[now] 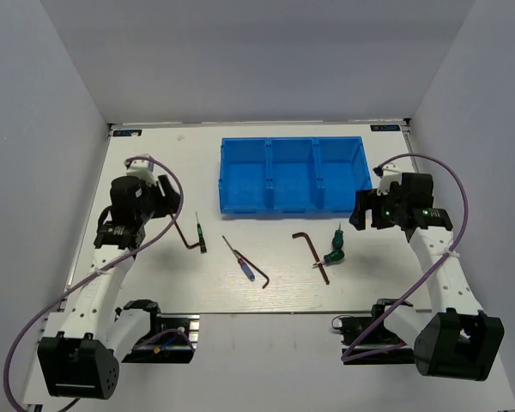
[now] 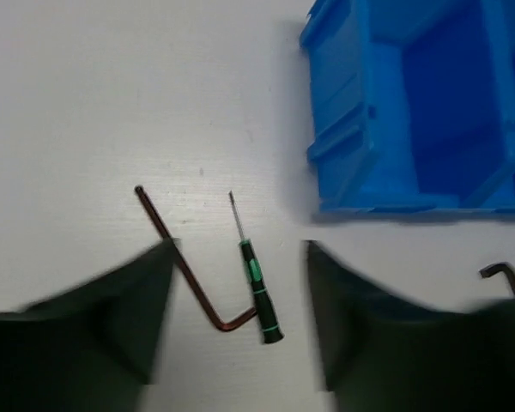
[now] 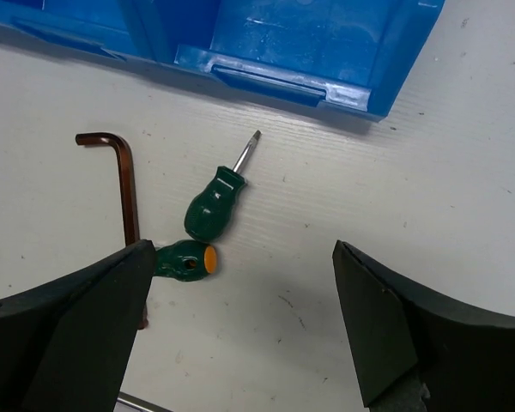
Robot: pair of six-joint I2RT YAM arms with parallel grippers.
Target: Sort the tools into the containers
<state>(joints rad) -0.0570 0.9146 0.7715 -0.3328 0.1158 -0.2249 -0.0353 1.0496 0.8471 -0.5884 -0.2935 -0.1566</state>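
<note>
Left gripper (image 2: 240,249) and right gripper (image 3: 240,249) hover, jaws released, over table (image 1: 154,283) beside the blue tray's (image 1: 292,209) near corners.

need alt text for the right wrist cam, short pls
A stubby green screwdriver lies on the white table between the open fingers of the right gripper, its tip toward the blue tray along the top edge. A second green handle with an orange end lies just below it, beside a brown L-shaped hex key.
</note>
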